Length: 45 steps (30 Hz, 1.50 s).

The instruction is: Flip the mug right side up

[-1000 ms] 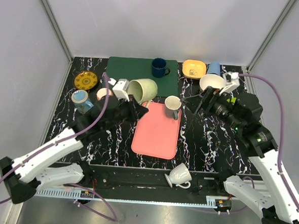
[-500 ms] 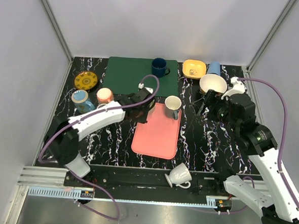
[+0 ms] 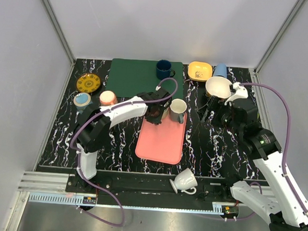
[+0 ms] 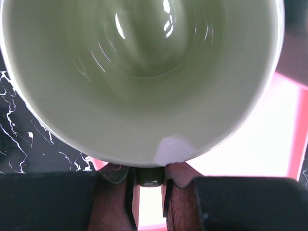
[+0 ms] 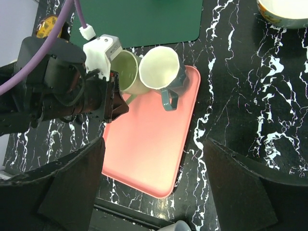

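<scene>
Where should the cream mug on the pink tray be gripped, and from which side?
Pinch the rim wall from above on its right side, one of the fingers inside, one outside. The cream mug stands upright, mouth open, its handle points to the near edge, and the pale green mug crowds its left.

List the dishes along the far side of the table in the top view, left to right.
yellow plate → navy mug → yellow bowl → light blue cup
</scene>
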Available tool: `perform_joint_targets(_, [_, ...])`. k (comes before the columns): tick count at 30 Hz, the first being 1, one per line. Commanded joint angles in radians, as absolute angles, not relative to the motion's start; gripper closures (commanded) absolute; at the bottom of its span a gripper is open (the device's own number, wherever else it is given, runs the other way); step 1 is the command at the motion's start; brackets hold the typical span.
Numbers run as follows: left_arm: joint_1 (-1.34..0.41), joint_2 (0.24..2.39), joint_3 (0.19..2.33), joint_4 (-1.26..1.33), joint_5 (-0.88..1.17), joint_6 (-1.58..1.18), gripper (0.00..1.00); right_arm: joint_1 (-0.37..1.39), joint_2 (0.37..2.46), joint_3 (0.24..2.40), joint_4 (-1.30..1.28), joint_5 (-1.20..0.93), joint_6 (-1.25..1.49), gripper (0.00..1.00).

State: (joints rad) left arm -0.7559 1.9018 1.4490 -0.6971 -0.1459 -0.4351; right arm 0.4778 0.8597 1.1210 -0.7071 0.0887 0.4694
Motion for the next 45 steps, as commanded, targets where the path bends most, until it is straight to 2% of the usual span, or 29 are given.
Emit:
perform_joint_targets(1, [-0.739,1.930,1.542,-0.660,-0.126,-0.408,1.00,0.483,0.853,1.106,-0.675,0.095,0.446,0.12])
perform_joint_targets(7, [-0.739,1.979,1.563,-0.673,-0.107,-0.391,1.00,0.483,0.856,1.095,-0.675,0.104,0.437,0.12])
perform_joint_targets(10, [-0.739,1.979,1.543,-0.675,-0.110,-0.391,0.90,0.482,0.856,1.092,-0.672,0.107,0.434,0.11])
perform_joint_targets(11, [-0.739,1.968,1.533,-0.675,-0.110,-0.391,0.77,0.483,0.857,1.089,-0.670,0.107,0.436,0.12])
perform_joint_targets(13, [-0.739,1.956,1.522,-0.673,-0.123,-0.391,0.62,0.483,0.859,1.088,-0.669,0.107,0.436,0.12])
perform_joint_targets(14, [-0.739,1.932,1.508,-0.675,-0.126,-0.391,0.51,0.483,0.861,1.086,-0.670,0.107,0.434,0.11])
perform_joint_targets(18, [-0.739,1.830,1.474,-0.690,-0.166,-0.391,0.33,0.483,0.862,1.088,-0.667,0.109,0.439,0.11])
perform_joint_targets(24, [-0.749,1.534,1.359,-0.732,-0.342,-0.446,0.21,0.483,0.862,1.078,-0.649,0.104,0.439,0.11])
perform_joint_targets(25, [-0.753,1.490,1.312,-0.733,-0.401,-0.462,0.01,0.483,0.861,1.072,-0.635,0.097,0.439,0.11])
perform_joint_targets(28, [-0.778,1.324,1.220,-0.747,-0.538,-0.582,0.01,0.483,0.862,1.026,-0.597,0.072,0.459,0.12])
perform_joint_targets(31, [-0.773,1.182,1.099,-0.726,-0.573,-0.731,0.01,0.483,0.867,1.002,-0.568,0.043,0.483,0.12])
perform_joint_targets(34, [-0.750,1.028,0.940,-0.703,-0.607,-0.943,0.34,0.483,0.874,0.996,-0.554,0.037,0.500,0.13])
perform_joint_targets(35, [-0.733,0.949,0.902,-0.698,-0.588,-1.044,0.52,0.483,0.874,0.994,-0.552,0.035,0.500,0.13])
perform_joint_targets(36, [-0.704,0.916,0.873,-0.689,-0.563,-1.067,0.51,0.483,0.874,0.994,-0.552,0.034,0.502,0.13])
perform_joint_targets(37, [-0.703,0.893,0.849,-0.698,-0.555,-1.078,0.43,0.483,0.876,0.994,-0.548,0.031,0.503,0.13])
perform_joint_targets(38, [-0.703,0.881,0.847,-0.718,-0.563,-1.084,0.22,0.482,0.877,0.993,-0.545,0.029,0.506,0.13])
perform_joint_targets(40, [-0.692,0.905,0.874,-0.821,-0.592,-1.101,0.03,0.483,0.882,0.986,-0.534,0.012,0.511,0.13])
perform_joint_targets(45, [-0.638,1.021,0.870,-0.841,-0.586,-1.134,0.01,0.483,0.896,0.983,-0.522,-0.023,0.523,0.14])
